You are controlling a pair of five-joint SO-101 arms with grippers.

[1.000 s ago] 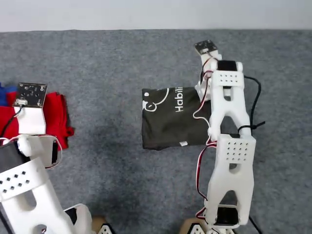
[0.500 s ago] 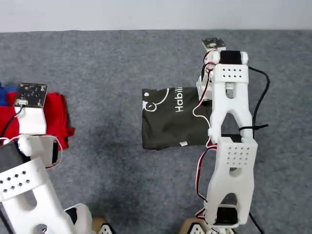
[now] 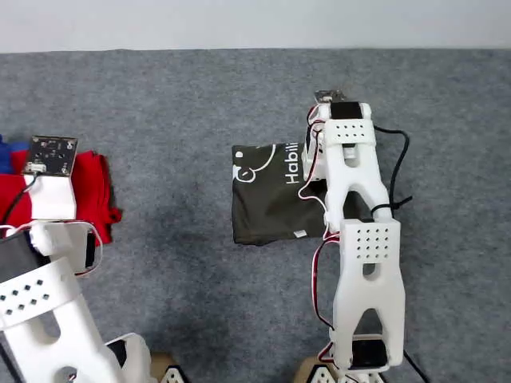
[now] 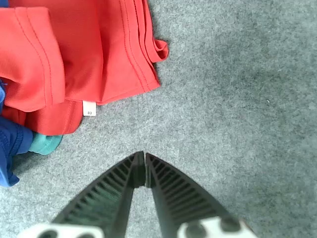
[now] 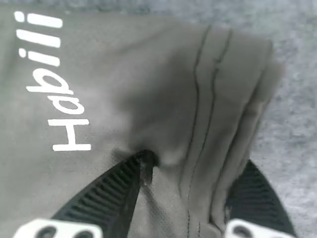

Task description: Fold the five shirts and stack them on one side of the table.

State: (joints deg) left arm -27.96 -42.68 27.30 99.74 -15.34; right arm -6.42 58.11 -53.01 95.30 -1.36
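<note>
Now | my right gripper (image 5: 195, 166) spread astride black shirt (image 3: 267, 199) edge | left gripper (image 4: 144, 157) pressed together, empty, well apart from it | risk: closing may catch only top layers, fold unravels.

Folded shirt (image 3: 267, 199) lies mid-table under right gripper (image 5: 195, 166); shirt stack (image 3: 96, 187) far left

The right arm (image 3: 351, 183) hides the three o'clock edge of the black shirt (image 3: 267, 203). At nine o'clock the picture's edge cuts off the red shirt (image 3: 96, 187) and the blue shirt (image 3: 6, 152).
</note>
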